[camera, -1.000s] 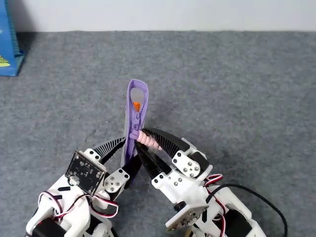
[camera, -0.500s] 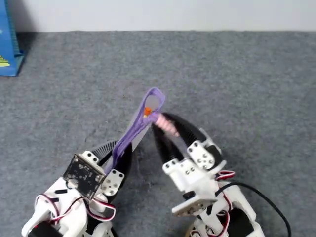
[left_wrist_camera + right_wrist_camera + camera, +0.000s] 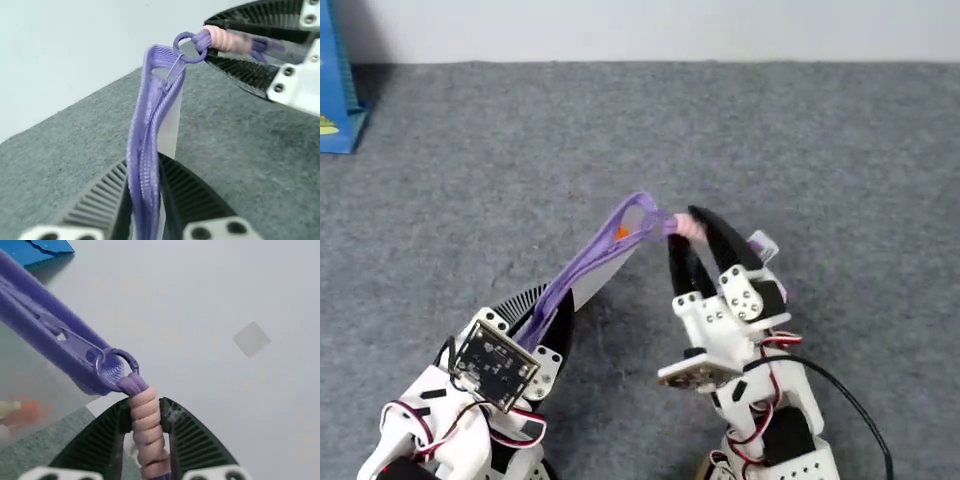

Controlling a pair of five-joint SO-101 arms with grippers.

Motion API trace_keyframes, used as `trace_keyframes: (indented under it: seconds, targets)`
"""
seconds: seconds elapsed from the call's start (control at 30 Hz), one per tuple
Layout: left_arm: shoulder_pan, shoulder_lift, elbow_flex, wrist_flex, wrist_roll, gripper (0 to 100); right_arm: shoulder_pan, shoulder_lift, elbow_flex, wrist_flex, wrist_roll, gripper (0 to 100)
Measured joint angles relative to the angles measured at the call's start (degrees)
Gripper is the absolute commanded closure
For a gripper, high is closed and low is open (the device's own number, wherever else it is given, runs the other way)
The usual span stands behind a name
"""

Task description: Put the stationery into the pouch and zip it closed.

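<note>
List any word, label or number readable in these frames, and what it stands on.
None can be read.
On the blue box: print cut off and too small.
On the circuit board: marks too small.
On the pouch and zip pull: no print.

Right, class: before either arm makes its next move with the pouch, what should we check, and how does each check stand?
1. Left tool shut on one end of the pouch: ok.
2. Right tool shut on the pink pull: ok.
3. Zip slider at the far end of the pouch: ok.
4. Orange item inside the pouch: ok.
5. All the stationery inside: cannot tell.
</note>
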Motion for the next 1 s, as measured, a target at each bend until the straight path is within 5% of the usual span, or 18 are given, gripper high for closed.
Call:
trace_keyframes:
  seconds: [0.3,0.53,0.83,1.0]
  targets:
    - [-0.53,-0.18,-0.88,1.58,-0.62,99,7.03,0.0,1.05,-3.43,0.7,99.1]
    - [-7.12,-0.18,-0.88,1.58,-0.53,99,14.86,0.0,1.05,-3.52,0.0,99.1]
    - [-7.47,-0.18,-0.88,1.58,-0.7,99,16.26,0.0,1.58,-3.52,-0.18,98.8]
    - [-7.47,-0.18,-0.88,1.58,-0.7,99,14.15,0.0,1.41,1.23,-5.01,83.0]
